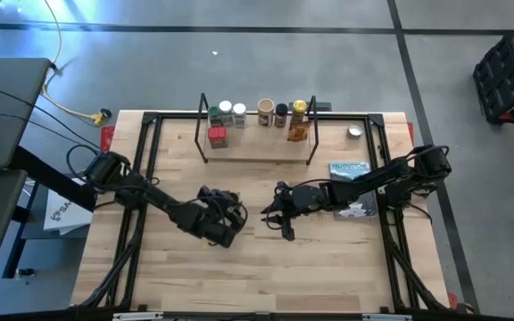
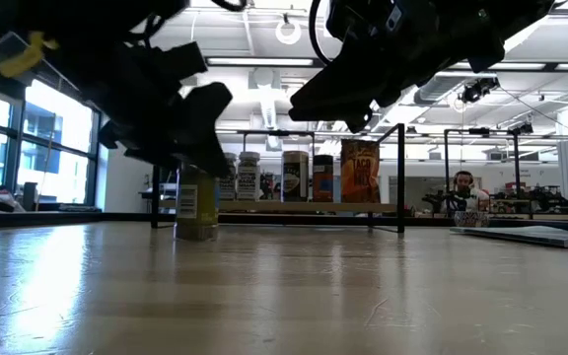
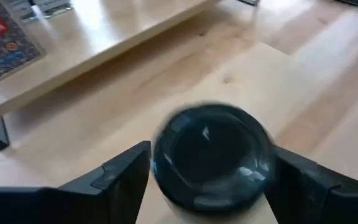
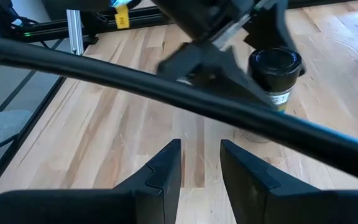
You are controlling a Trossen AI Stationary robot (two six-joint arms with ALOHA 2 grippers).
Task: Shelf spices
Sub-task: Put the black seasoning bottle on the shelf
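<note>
Tabletop (image 1: 266,267): one black-lidded jar (image 3: 211,155) between left claw (image 3: 207,180) fingers.

Bright overhead light glares off the tabletop (image 2: 264,286); the black-lidded jar (image 3: 211,155) shows motion blur.

jar (image 4: 273,78): black lid and yellow-tan body are being shown
shelf (image 1: 257,147): light wood with black wire uprights is being shown
packet (image 2: 360,171): orange-red with yellow print is being seen
booklet (image 1: 351,169): grey-blue cover is being shown
left gripper (image 3: 207,186): dark fingers are being seen
table (image 1: 257,267): pale wood grain is being shown
</note>
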